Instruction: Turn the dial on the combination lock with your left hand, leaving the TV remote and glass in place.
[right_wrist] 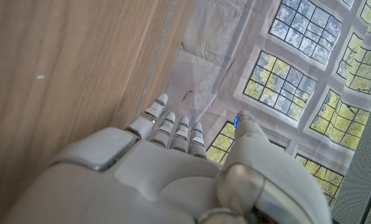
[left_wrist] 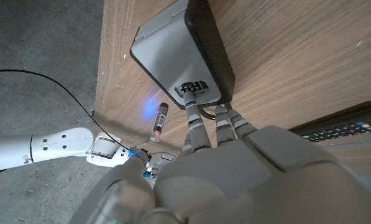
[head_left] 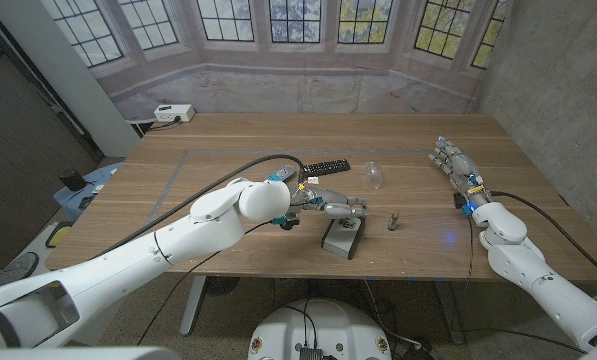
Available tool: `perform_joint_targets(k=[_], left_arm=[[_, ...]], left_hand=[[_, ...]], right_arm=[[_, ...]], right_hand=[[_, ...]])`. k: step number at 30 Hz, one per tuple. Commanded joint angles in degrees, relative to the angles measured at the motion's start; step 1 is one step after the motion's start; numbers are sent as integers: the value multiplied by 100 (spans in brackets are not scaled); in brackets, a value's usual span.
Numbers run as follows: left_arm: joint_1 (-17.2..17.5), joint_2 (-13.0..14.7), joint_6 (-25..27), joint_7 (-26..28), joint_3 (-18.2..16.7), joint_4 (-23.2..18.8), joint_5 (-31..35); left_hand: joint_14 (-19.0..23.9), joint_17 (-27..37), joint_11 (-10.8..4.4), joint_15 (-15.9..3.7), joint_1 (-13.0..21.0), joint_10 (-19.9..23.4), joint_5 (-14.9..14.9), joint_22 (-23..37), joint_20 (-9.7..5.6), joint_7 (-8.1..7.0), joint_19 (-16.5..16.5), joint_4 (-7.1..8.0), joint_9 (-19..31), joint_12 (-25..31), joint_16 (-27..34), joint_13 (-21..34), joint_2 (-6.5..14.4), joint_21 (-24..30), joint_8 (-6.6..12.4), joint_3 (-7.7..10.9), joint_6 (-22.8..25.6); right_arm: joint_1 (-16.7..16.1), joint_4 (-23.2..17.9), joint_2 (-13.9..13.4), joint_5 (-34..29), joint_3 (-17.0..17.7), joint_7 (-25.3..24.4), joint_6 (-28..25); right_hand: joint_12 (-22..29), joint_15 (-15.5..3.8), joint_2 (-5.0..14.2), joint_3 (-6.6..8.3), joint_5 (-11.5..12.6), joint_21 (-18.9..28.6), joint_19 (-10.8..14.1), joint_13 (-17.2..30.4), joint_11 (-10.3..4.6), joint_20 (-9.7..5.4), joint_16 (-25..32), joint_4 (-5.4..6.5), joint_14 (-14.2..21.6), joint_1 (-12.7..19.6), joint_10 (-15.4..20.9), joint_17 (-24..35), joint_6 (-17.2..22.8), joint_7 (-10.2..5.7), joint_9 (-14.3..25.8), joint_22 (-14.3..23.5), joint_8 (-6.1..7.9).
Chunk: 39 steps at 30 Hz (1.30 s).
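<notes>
Lock: grey box-shaped combination lock with black base (head_left: 343,236) sits low centre of the head view on the wooden table (head_left: 218,150); the left wrist view shows its row of number dials (left_wrist: 191,89) on the end face nearest the fingers.
Left hand: white hand (head_left: 330,207) reaches in from the left of the head view; fingertips (left_wrist: 193,111) touch the lock right at the dials, fingers close together. Whether they pinch a dial is hard to make out.
Right hand: hand (head_left: 456,172) at the right of the head view, well apart from the lock, fingers extended and apart, holding nothing; its palm is hidden.
Remote: black TV remote (head_left: 325,166) just above the left hand, partly cut off in the wrist view.
Glass: clear small glass (head_left: 375,176) right of the remote, faint against the wood.
Small item: dark cylinder (head_left: 393,221) just right of the lock; too small to identify.
</notes>
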Motion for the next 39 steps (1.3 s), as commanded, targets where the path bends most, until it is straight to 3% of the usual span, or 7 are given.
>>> perform_joint_targets(k=[1, 22, 39], left_arm=[[63, -7, 137, -8, 40, -98, 25], [232, 92, 415, 34, 45, -353, 138], [311, 190, 484, 4, 15, -475, 121]], left_hand=[[6, 15, -18, -4, -8, 75, 18, 27, -18, -28, 24, 0, 9, 17, -11, 19, 38, -7, 16, -1, -18], [55, 14, 13, -33, -6, 163, 19, 27, -27, 12, 73, -1, 9, 28, -1, 23, 39, 2, 24, 12, 9], [125, 14, 24, -50, -7, 313, 20, 28, -25, 27, 125, -1, 9, 61, 15, 26, 34, 11, 32, 18, 46]], right_arm=[[-61, 17, -3, 57, 52, 35, 91], [-76, 155, 75, 126, 95, 128, 253], [-246, 11, 64, 129, 149, 1, 293]], right_hand=[[40, -252, 6, 11, 28, 24, -26, 23, -2, -401, 22, 46, -9, -51, -4, 12, -18, 20, 13, 19, 42], [42, -257, 17, 16, 27, 23, -28, 24, 3, -403, 26, 58, -9, -71, -5, 16, -16, 23, 14, 19, 45], [43, -253, 20, 21, 27, 23, -28, 25, 3, -407, 27, 60, -10, -77, -3, 16, -13, 27, 15, 19, 47]])
